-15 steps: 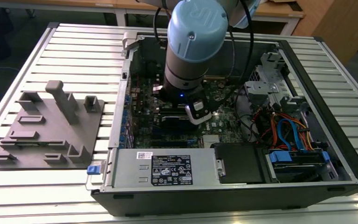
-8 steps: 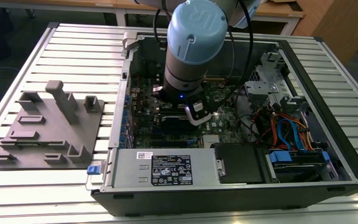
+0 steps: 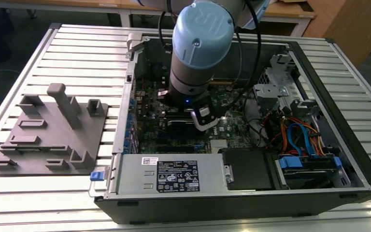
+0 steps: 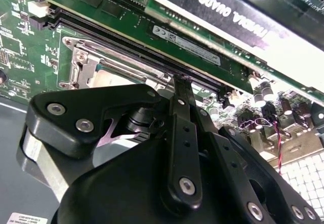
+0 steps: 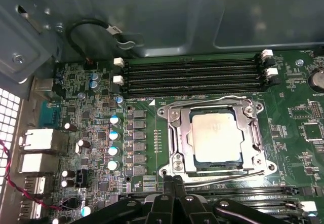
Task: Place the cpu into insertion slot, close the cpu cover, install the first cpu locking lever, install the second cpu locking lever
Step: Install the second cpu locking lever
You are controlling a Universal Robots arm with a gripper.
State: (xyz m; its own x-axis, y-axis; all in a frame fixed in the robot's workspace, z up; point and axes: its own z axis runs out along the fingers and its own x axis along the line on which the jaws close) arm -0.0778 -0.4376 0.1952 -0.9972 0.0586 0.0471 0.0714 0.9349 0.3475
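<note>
A slatted metal table point(image 3: 76, 53) stands before what look like wooden desks point(image 3: 289, 14).

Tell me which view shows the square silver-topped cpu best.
First wrist view: the square silver-topped cpu lies face-on, framed by the silver metal cover. Second wrist view catches a sliver behind the gripper. In the exterior view, the arm hides it.

**CPU seated, cover down**

In the first wrist view, the cpu point(image 5: 214, 135) — a flat square chip with a dull silver-tan top — lies level in the slot point(image 5: 172, 133) at centre-right of the frame. The cover point(image 5: 251, 133), a thin silver frame, lies flat around it, the chip showing through its square cut-out. In the second wrist view, the cover point(image 4: 109, 62) shows at upper left.
</note>
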